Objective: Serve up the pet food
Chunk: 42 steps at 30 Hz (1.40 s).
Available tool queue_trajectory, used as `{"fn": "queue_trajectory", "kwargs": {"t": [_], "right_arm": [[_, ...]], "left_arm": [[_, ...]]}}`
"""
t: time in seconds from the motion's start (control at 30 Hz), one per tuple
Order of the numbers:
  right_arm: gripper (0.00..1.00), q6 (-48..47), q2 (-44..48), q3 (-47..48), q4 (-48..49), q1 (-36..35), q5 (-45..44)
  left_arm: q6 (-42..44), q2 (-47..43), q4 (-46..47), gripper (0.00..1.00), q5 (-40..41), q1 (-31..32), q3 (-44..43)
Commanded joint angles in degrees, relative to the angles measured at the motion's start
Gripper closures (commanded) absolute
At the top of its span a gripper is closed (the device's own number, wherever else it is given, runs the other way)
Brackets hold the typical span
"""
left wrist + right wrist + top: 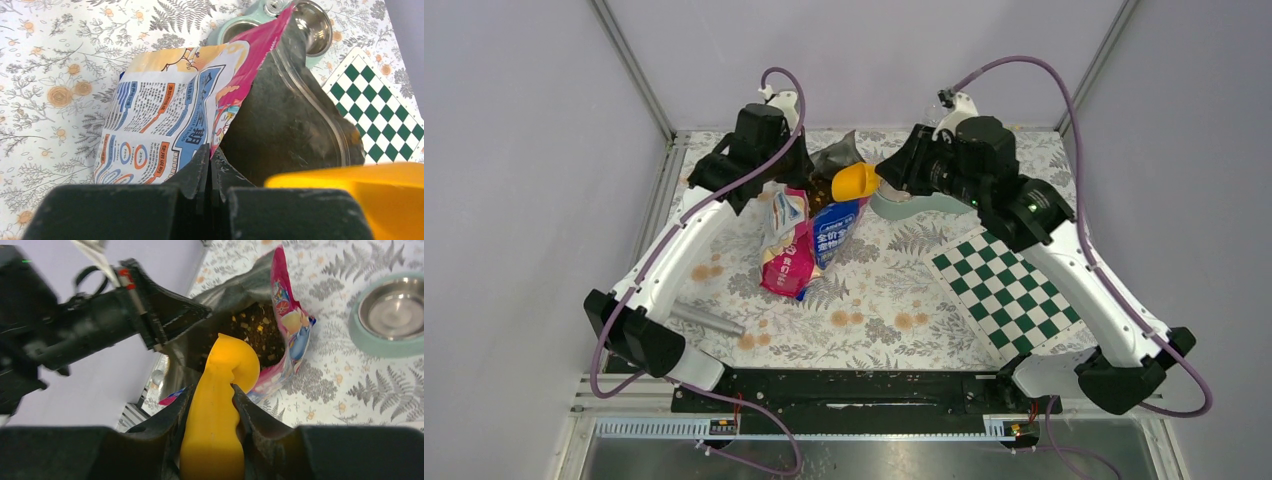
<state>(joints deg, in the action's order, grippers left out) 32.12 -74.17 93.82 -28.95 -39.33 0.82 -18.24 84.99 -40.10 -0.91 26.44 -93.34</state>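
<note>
— Orange scoop [856,181], seen from above: which arm has it?

— The right gripper [892,172]. Its jaws pinch the handle, and the cup hangs at the mouth of the pet-food bag [809,240] standing on the desk [874,310]. The left gripper [802,182] is at the bag's far-left lip. A teal pet bowl [904,207] sits just right of the bag, with a checkerboard [1009,290] further right. A metal cylinder [707,320] lies well off to the bag's near left.

— And the left wrist view?

— Jaws pressed together on the bag's lip, holding the mouth agape. The dark foil lining shows, but no food from this angle. The scoop's edge crosses the lower right corner.

— The right wrist view?

— There the kibble [255,322] shows: brown and tan pellets down inside the bag, straight ahead of the scoop's cup. The handle runs lengthwise between the jaws, its long axis aimed into the bag's mouth. The cup faces away, so I cannot tell whether it carries anything.

— So what does the coming move turn on?

— I'd judge the right arm is the one to act. The food lies just beyond the cup along the handle's line, so a push forward and down should load it. The bowl looks bare and lies to the bag's right, on that arm's own side. The left arm only needs to hold the lip.
</note>
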Motion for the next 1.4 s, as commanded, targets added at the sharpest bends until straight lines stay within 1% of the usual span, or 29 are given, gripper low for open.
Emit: {"fn": "queue_trajectory", "kwargs": {"t": [0.0, 0.17, 0.33, 0.5, 0.67, 0.8, 1.0, 1.17, 1.3, 1.37], "right_arm": [[1.0, 3.85, -2.21, -2.44, -0.32, 1.69, 2.12], [1.0, 3.33, 1.43, -12.26, -0.64, 5.21, 0.05], [1.0, 0.83, 7.26, -26.9, 4.89, 8.8, -0.18], [1.0, -0.3, 11.06, -37.95, 9.99, 10.75, -0.29], [1.0, 0.8, 11.46, -46.37, 15.62, 10.97, 0.09], [1.0, 3.59, 11.13, -49.71, 19.7, 11.01, 0.57], [1.0, 7.17, 5.8, -50.95, 25.93, 10.95, 1.87], [1.0, 10.85, -0.63, -50.69, 35.15, 10.9, 7.97], [1.0, 12.78, -3.92, -48.94, 36.49, 10.32, 9.41], [1.0, 14.21, -4.71, -48.99, 38.69, 10.2, 10.71]], "left_arm": [[-3.08, -1.99, 3.44, 1.0, 2.76, 3.7, 0.31], [-6.51, -1.25, 3.11, 1.0, 6.55, 8.38, 0.33], [-7.24, 1.33, 3.63, 1.0, 8.04, 15.7, 1.3], [-5.52, 7.18, 3.6, 1.0, 7.91, 22.02, 1.56], [-4.37, 13.44, -0.51, 1.0, 7.62, 24.13, -2.44], [-3.96, 13.56, -2.22, 1.0, 9.29, 24.18, -4.74], [-3.82, 13.62, -4.66, 1.0, 9.44, 24.02, -10.99], [-3.98, 12.59, -5.85, 1.0, 9.46, 23.61, -15.54], [-4.15, 11.72, -6.07, 1.0, 7.46, 22.58, -16.62], [-4.61, 11.57, -6.47, 1.0, 6.1, 21.8, -16.91]]}}
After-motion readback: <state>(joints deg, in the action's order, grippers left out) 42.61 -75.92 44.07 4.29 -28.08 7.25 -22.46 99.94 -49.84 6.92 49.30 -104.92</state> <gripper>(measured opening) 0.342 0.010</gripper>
